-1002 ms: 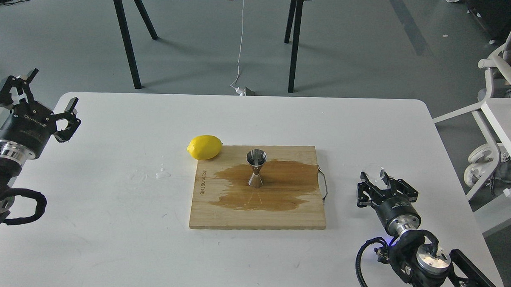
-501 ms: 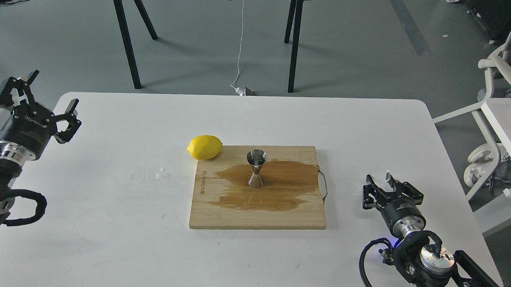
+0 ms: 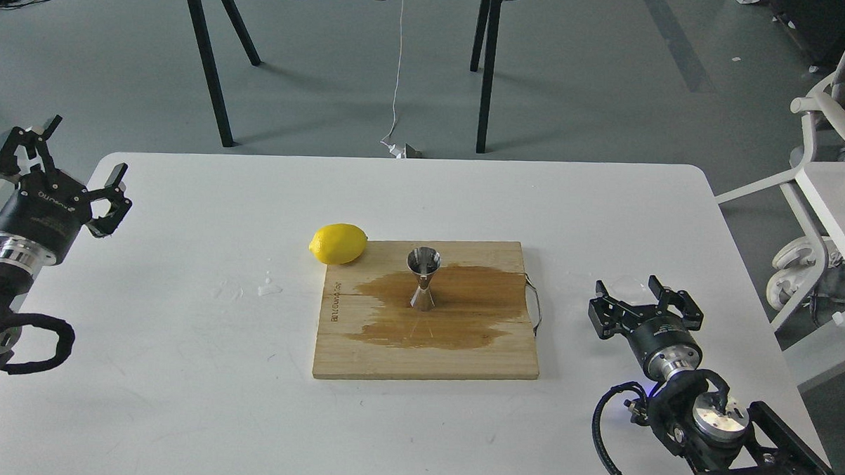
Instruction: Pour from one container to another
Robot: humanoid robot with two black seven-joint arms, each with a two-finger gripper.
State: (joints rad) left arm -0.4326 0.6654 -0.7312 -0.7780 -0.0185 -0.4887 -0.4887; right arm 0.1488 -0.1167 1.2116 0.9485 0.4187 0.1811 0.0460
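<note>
Jigger (image 3: pixel 422 279), steel, hourglass-shaped, upright near the middle of the board (image 3: pixel 425 350), standing in a wide dark wet patch (image 3: pixel 462 309) that covers much of the wood. Board lies flat at the centre of the white tabletop (image 3: pixel 179 369), with a thin metal handle at its right edge. Lemon (image 3: pixel 338 243) on the board's far left corner. A few clear drops (image 3: pixel 269 286) sit on the tabletop left of the board. Cup (image 3: pixel 628 285), clear glass and hard for me to make out, rests on the tabletop well right of the board, between the spread fingers of my right pincer (image 3: pixel 638 294); the jaws stand wide and I cannot see them pressing the glass. My left pincer (image 3: pixel 81 162) hangs over the far left edge of the tabletop, fingers wide apart, holding nothing, well away from the board and everything on it.
</note>
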